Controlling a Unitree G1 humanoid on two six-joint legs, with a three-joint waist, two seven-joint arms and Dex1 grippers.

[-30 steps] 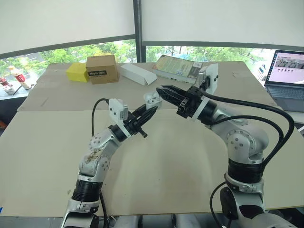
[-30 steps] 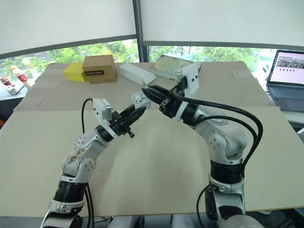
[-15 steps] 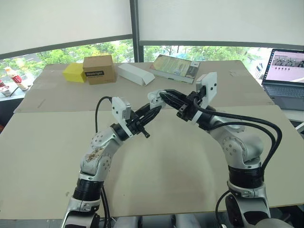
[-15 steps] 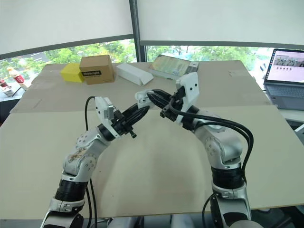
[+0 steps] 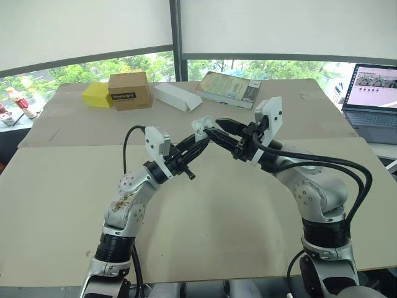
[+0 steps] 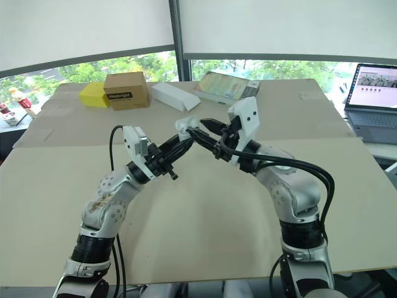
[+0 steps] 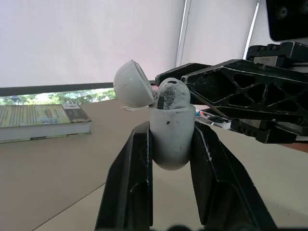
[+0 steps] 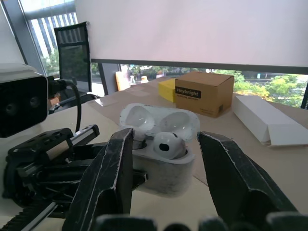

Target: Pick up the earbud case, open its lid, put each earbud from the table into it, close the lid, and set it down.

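Observation:
The white earbud case (image 7: 169,134) is held upright above the middle of the table, with my left gripper (image 5: 198,140) shut on its body. Its lid (image 7: 134,90) is hinged open. Two white earbuds sit in the case's top, their heads sticking out. My right gripper (image 8: 166,135) reaches in from the right and is open, one finger on each side of the case's open top and touching neither the earbuds nor the case. The left wrist view shows the right gripper's black lattice fingers (image 7: 226,86) right behind the case.
At the table's far edge lie a yellow box (image 5: 99,94), a brown cardboard box (image 5: 131,90), a long white box (image 5: 178,97) and a book (image 5: 231,89). A laptop (image 5: 375,93) stands open off the right side. Both arms meet over the beige tabletop (image 5: 236,205).
My right gripper's tips have come down and now straddle the case's open top. The left gripper has kept the case almost still. The camera view shifted slightly.

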